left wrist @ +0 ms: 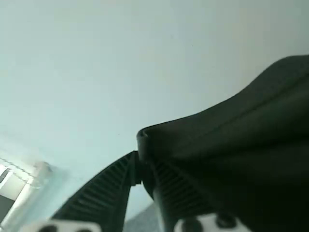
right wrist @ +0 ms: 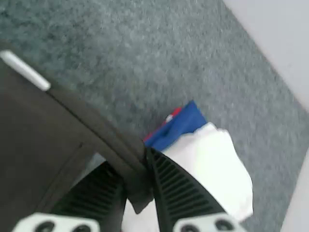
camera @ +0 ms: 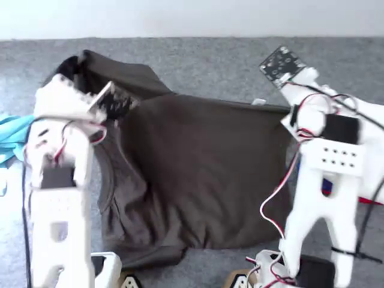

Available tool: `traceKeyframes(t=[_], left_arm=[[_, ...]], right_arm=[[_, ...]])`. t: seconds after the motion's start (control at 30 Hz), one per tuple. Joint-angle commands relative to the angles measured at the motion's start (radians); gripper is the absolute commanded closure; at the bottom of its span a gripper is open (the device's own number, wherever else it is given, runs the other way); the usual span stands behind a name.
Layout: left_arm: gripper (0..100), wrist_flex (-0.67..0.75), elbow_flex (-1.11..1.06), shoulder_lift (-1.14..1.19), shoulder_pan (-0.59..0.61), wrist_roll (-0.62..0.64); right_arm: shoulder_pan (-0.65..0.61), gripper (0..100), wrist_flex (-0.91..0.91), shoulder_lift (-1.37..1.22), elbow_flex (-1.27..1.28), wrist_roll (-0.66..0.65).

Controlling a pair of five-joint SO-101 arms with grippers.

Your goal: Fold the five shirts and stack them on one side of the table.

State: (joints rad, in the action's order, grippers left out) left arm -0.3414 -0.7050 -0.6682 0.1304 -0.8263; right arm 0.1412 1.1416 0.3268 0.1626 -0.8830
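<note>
Left fingers point(left wrist: 120, 176) clamped on a raised edge of the brown shirt point(camera: 204, 168); right fingers point(right wrist: 161, 174) clamped on its opposite edge. Shirt is held up over the grey surface point(camera: 210, 60). Hazard — a shallow pinch may slip under tension, skewing the fold

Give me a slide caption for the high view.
Left arm and right arm pinch opposite edges of a dark brown fabric shirt held up over the grey carpeted table.
</note>
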Motion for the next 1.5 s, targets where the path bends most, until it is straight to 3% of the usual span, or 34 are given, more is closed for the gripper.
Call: traceKeyframes(t=[0.0, 0.37, 0.67, 0.87, 1.07, 1.47], left_arm=[[99, 0.057, 0.160, 0.236, -0.005, 0.046], [99, 0.051, 0.814, 0.853, 0.002, 0.074], [99, -0.031, 1.280, 1.149, 0.002, 0.120], [99, -0.044, 1.445, 1.275, 0.002, 0.127], [99, -0.342, 1.497, 1.246, -0.014, 0.127], [99, -1.135, 1.506, 1.105, -0.023, 0.130]], right_arm=[[-0.035, 98.8, -0.257, -0.036, 0.064, -0.005], [-0.062, 98.9, -0.906, -0.400, -0.034, -0.040], [-0.062, 98.9, -0.932, -0.765, -0.516, -0.044], [-0.062, 98.9, -0.928, -0.862, -0.640, -0.046], [-0.068, 98.9, -0.661, -0.825, -0.641, -0.046], [-0.065, 98.9, -0.074, -0.739, -0.641, -0.043]])
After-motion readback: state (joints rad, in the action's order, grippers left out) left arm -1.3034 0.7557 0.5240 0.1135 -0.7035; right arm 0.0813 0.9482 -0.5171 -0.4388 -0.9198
